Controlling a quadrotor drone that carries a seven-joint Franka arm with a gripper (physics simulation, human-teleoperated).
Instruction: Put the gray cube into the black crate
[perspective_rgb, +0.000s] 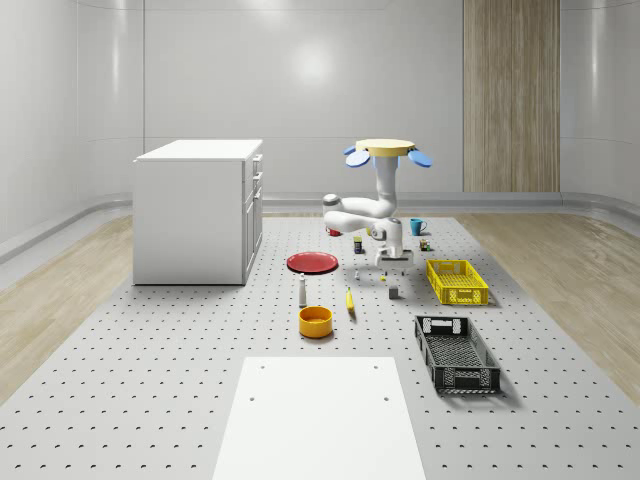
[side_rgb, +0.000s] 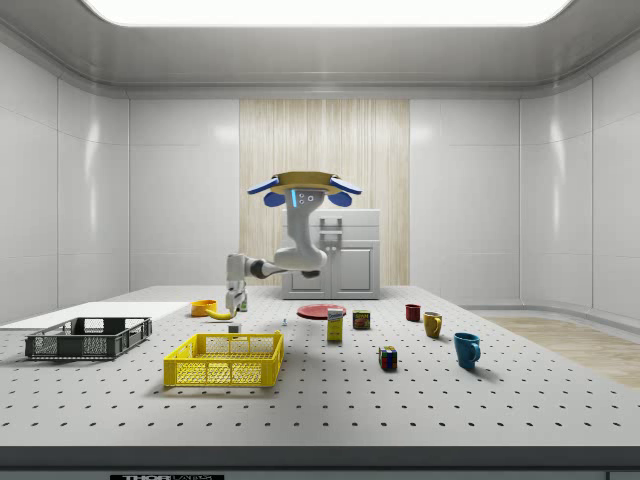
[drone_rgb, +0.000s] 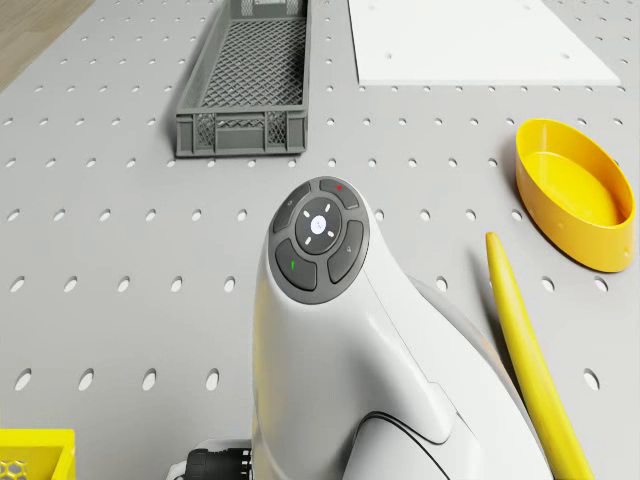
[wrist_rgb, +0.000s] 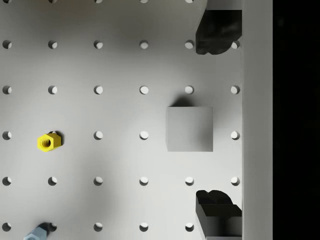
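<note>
gray cube sits on the tabletop right of center in the wrist view, between the hand's wide-spread fingers, untouched. black crate waits lower right in the whole-scene view. drone hovers above, beside the yellow crate.

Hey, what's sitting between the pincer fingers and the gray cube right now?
Nothing. In the wrist view the gray cube lies on bare pegboard between the two open fingers, touching neither. The pincer hangs above it, below the hovering drone.
</note>
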